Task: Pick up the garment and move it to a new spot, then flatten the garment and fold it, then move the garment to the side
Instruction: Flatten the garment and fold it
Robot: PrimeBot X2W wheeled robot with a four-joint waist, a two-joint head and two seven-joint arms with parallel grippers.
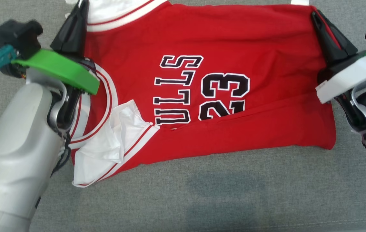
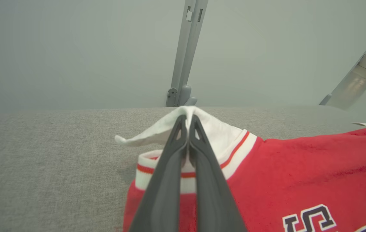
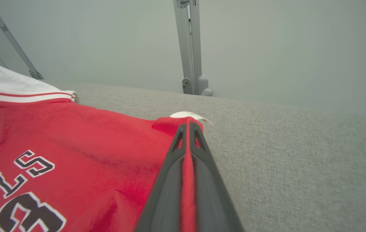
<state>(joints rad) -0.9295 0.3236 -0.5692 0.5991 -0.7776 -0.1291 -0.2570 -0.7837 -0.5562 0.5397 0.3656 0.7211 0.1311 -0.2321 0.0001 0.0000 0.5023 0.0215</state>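
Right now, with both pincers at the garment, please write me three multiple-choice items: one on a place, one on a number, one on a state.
1. Where does the right pincer grip the red basketball jersey?
A. a red corner
B. the white collar
C. the lettering

2. Which number is printed on the jersey?
A. 32
B. 23
C. 45

3. How is the left pincer?
A. open above the cloth
B. shut on nothing
C. shut on the white-trimmed edge

Key:
1 A, red cloth is pinched in it.
2 B, the black digits read so.
3 C, white fabric is pinched at its tips.
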